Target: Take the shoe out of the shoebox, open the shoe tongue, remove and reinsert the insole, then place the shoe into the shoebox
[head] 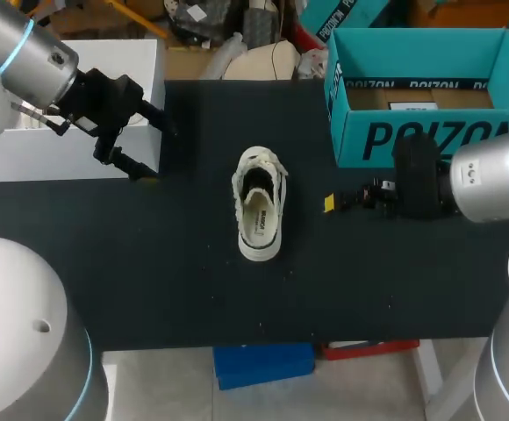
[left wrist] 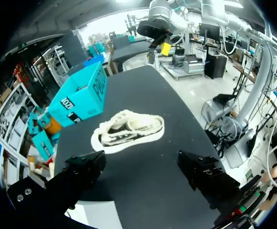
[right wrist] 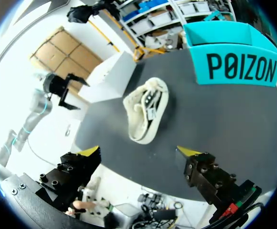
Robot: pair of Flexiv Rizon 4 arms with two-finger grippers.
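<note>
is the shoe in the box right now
No, the shoe lies on the table, outside the box.

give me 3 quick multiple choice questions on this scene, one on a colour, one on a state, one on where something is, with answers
1. The shoebox is
A. red
B. teal
C. yellow

2. The left gripper and right gripper are
A. both open, holding nothing
B. both shut on a shoelace
C. left open, right shut on an insole

3. The shoe is
A. inside the box
B. lifted in one gripper
C. on the table, outside the box, between the two arms

Answers:
1 B: its walls are teal in all three views.
2 A: each wrist view shows its fingers spread with nothing between them.
3 C: the head view shows it lying on the dark tabletop, apart from the box and both grippers.
</note>
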